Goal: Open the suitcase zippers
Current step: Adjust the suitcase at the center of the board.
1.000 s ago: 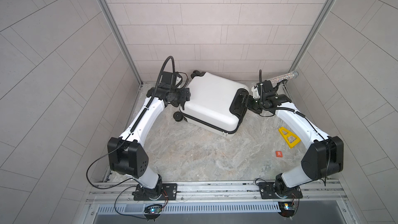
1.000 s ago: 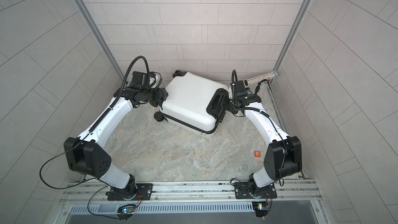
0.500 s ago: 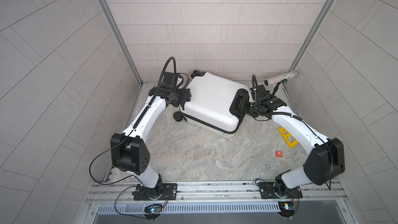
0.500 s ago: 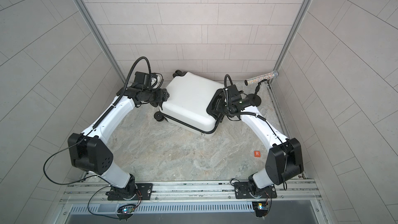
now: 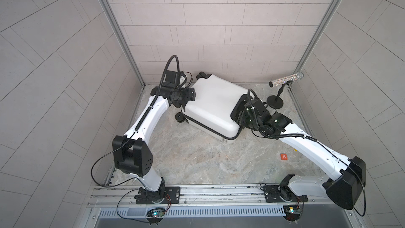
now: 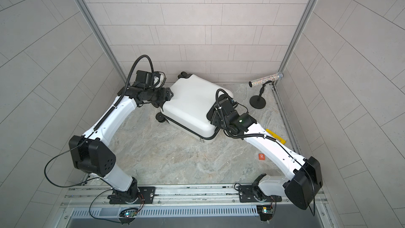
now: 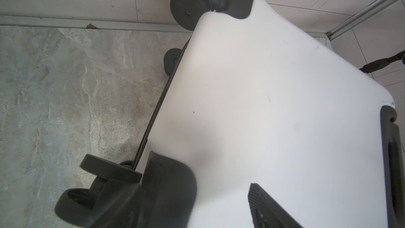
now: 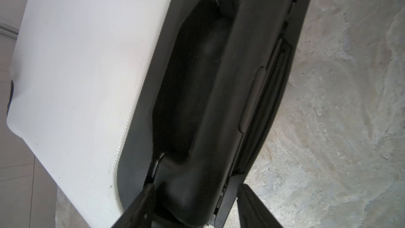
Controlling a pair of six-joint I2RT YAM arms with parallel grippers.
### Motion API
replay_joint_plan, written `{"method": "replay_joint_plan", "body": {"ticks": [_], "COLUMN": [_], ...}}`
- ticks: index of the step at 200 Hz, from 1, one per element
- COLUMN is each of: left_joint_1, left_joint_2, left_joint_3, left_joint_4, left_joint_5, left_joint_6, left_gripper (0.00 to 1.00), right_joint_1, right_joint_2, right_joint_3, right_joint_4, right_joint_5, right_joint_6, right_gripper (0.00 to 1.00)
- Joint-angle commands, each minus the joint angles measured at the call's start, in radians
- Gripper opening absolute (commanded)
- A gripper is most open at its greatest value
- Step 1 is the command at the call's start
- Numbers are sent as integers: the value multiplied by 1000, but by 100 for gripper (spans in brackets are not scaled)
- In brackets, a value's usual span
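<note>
The white suitcase (image 5: 212, 101) (image 6: 188, 104) lies flat on the stone floor near the back wall. Its black zipper band (image 5: 210, 129) (image 6: 188, 129) runs along the near edge. My left gripper (image 5: 191, 96) (image 7: 197, 202) stands open across the wheel corner, with one finger (image 7: 263, 205) over the white shell (image 7: 263, 106). My right gripper (image 5: 240, 117) (image 8: 196, 185) is open around the black handle (image 8: 197, 84) at the opposite end. One of its fingers (image 8: 140, 205) sits by the handle recess and its second finger hangs over bare floor. The zipper teeth (image 8: 258, 115) run beside the handle.
A glitter tube (image 5: 286, 79) lies on a black stand (image 5: 275, 101) at the back right, close to my right arm. An orange tag (image 5: 283, 156) and a yellow piece (image 6: 275, 137) lie on the floor at the right. Tiled walls close in behind and on both sides.
My right gripper has moved along the handle end toward the near corner, and its jaws have narrowed. The left gripper has stayed at the wheel corner.
</note>
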Motion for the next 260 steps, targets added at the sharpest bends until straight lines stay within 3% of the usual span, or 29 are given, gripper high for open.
{"method": "replay_joint_plan", "body": {"ticks": [1, 29, 69, 115, 178, 218, 238, 260], "left_joint_1": [-5, -4, -4, -20, -60, -60, -62, -79], "left_joint_2": [15, 9, 62, 139, 148, 151, 144, 88], "left_joint_3": [54, 78, 144, 250, 266, 302, 302, 259], "left_joint_4": [-37, -51, -78, -92, -129, -192, -247, -294], "left_joint_5": [25, 46, 95, 80, 33, -4, 45, 38], "left_joint_6": [8, -2, -23, -44, -33, 0, -7, 18], "left_gripper": [82, 81, 80, 79, 79, 79, 78, 77], "right_joint_1": [74, 92, 84, 44, -143, -192, -236, -257], "right_joint_2": [12, -9, -81, -125, -96, -33, -14, -18], "right_joint_3": [-16, 20, 86, 157, 192, 246, 264, 268], "right_joint_4": [-143, -133, -118, -194, -186, -159, -144, -139], "right_joint_5": [-2, 17, 143, 139, -80, -177, -276, -343], "right_joint_6": [41, 5, -201, -412, -507, -613, -724, -935], "right_gripper": [62, 64, 70, 74, 74, 73, 72, 70]}}
